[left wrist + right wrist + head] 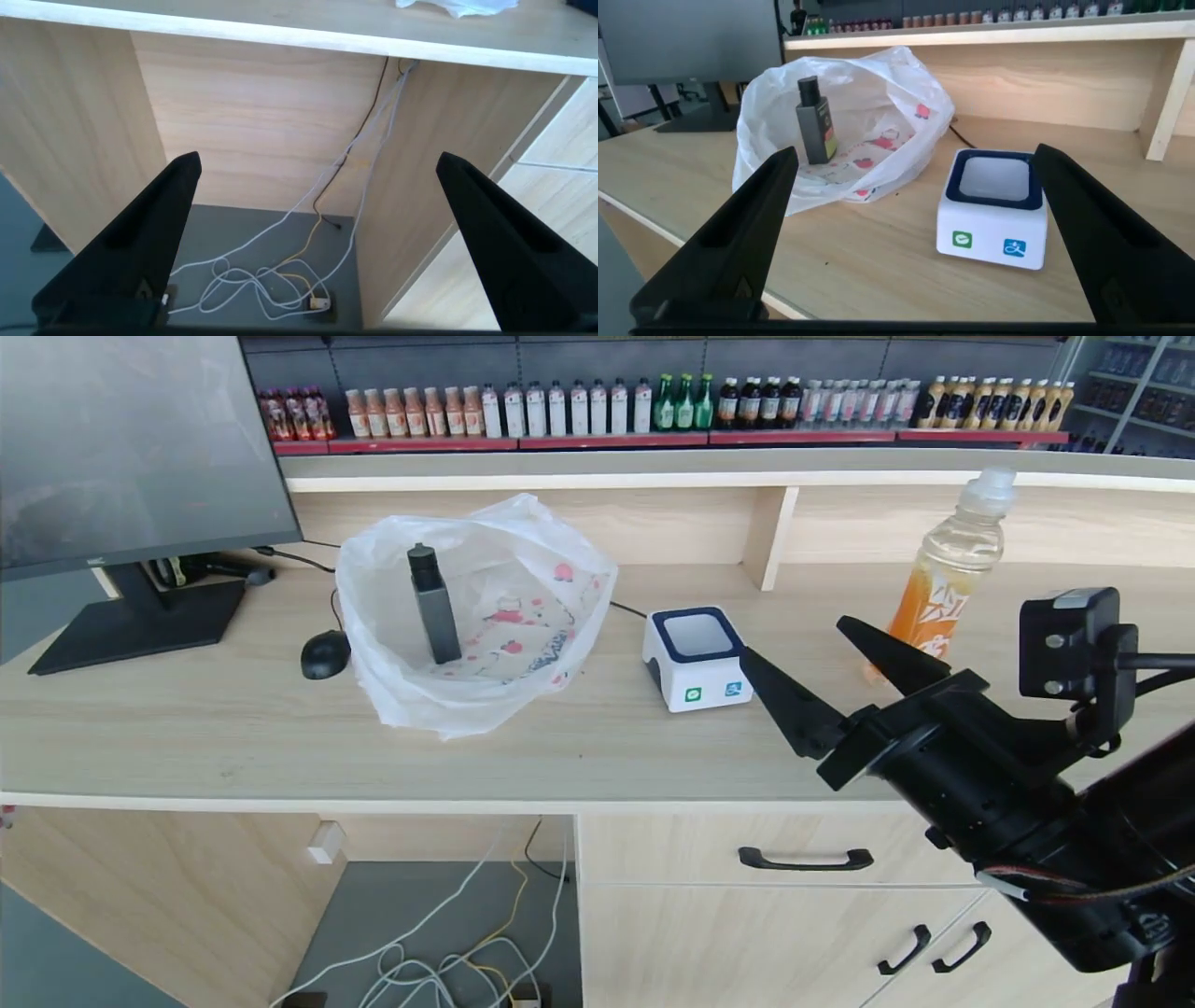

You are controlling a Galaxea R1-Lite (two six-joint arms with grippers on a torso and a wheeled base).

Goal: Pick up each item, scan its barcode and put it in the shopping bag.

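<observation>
A white plastic shopping bag lies open on the wooden counter with a dark grey bottle standing upright inside it. To its right sits the white scanner with a dark blue rim. An orange drink bottle with a pale cap stands at the counter's right. My right gripper hovers open and empty over the counter's front right, between scanner and orange bottle. My left gripper hangs open at about counter height, facing the knee space.
A monitor on a black stand and a black mouse sit left of the bag. A wooden divider and raised ledge run behind. Loose cables lie on the floor under the counter; drawers are at the front right.
</observation>
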